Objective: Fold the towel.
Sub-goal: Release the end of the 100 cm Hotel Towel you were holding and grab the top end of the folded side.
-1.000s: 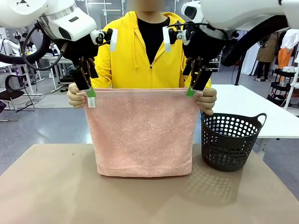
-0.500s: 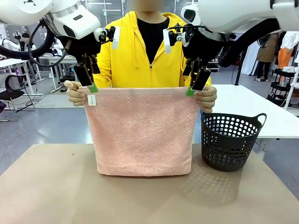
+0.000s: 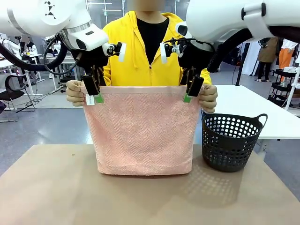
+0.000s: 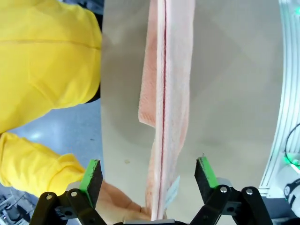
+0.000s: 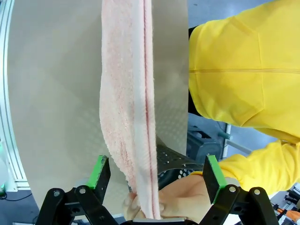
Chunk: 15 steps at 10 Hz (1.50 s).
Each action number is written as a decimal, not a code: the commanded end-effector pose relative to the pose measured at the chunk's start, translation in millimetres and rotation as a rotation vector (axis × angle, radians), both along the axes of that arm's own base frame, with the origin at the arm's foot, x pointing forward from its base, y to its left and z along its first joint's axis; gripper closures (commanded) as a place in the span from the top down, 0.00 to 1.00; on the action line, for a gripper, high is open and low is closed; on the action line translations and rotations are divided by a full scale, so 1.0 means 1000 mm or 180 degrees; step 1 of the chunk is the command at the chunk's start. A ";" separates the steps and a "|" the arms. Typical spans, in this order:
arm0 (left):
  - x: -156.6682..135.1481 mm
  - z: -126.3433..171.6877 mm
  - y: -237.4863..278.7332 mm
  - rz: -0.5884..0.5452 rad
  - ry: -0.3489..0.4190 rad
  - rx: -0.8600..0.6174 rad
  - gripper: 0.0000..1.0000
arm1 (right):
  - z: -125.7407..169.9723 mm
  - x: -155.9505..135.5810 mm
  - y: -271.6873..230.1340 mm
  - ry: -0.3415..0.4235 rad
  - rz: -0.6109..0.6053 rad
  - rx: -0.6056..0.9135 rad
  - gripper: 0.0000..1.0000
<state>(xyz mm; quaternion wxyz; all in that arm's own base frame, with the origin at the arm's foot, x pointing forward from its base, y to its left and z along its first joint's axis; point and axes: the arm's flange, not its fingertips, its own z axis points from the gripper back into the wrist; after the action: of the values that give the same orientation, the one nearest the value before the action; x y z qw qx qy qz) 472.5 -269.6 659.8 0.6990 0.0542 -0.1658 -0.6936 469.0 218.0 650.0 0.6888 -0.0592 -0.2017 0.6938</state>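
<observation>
Counter (image 3: 56, 197) up front, we see the towel (image 3: 143, 131) hanging flat, bottom edge reaching the counter, dark basket (image 3: 230, 140) just beside it, our left hand (image 3: 94, 93) and right hand (image 3: 190, 91) spread wide astride its top edge, released, the person's hands (image 3: 74, 93) pinching both corners behind

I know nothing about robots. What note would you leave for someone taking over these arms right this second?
Left gripper: open, jaws either side of the towel's top edge near its corner, not closed on it.
Right gripper: open, the same at the other corner.
The person's hand at the robot's left and hand at the robot's right hold the top corners; the towel hangs flat, lower edge at the table. Dark basket stands beside it, on the robot's right.
Done: towel presented, grippers in place.
To do: probably close on the corners, take it, fold.
</observation>
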 end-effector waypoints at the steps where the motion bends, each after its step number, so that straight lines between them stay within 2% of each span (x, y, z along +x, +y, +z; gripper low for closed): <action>1: 0.009 0.000 0.004 -0.0065 0.0204 -0.0068 1.00 | -0.001 0.006 -0.001 0.0110 -0.0038 -0.0044 1.00; 2: 0.009 -0.007 0.005 -0.0053 0.0279 -0.0075 1.00 | -0.006 0.007 0.000 0.0158 -0.0031 -0.0039 1.00; 3: 0.011 -0.014 0.007 0.0018 0.0328 -0.0074 0.81 | -0.010 0.009 0.001 0.0165 -0.0028 -0.0043 0.83; 4: 0.011 -0.018 0.008 0.0010 0.0347 -0.0073 0.40 | -0.012 0.010 0.001 0.0154 -0.0036 -0.0043 0.57; 5: 0.011 -0.020 0.008 0.0030 0.0384 -0.0065 0.21 | -0.013 0.011 0.001 0.0184 -0.0098 -0.0016 0.23; 6: 0.010 -0.022 0.009 0.0017 0.0390 -0.0061 0.00 | -0.013 0.010 0.002 0.0177 -0.0066 -0.0019 0.00; 9: 0.007 -0.023 0.009 0.0078 0.0426 -0.0075 0.02 | -0.017 0.010 0.003 0.0207 -0.0061 -0.0036 0.02; 15: 0.002 -0.025 0.016 0.0172 0.0417 -0.0078 0.00 | -0.021 0.010 0.004 0.0225 0.0005 -0.0020 0.00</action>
<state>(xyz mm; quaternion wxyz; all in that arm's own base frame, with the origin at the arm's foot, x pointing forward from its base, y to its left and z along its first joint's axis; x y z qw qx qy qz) 481.6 -261.3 638.6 0.7188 0.0134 -0.1291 -0.6830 475.8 221.5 632.1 0.6939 -0.0442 -0.1726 0.6977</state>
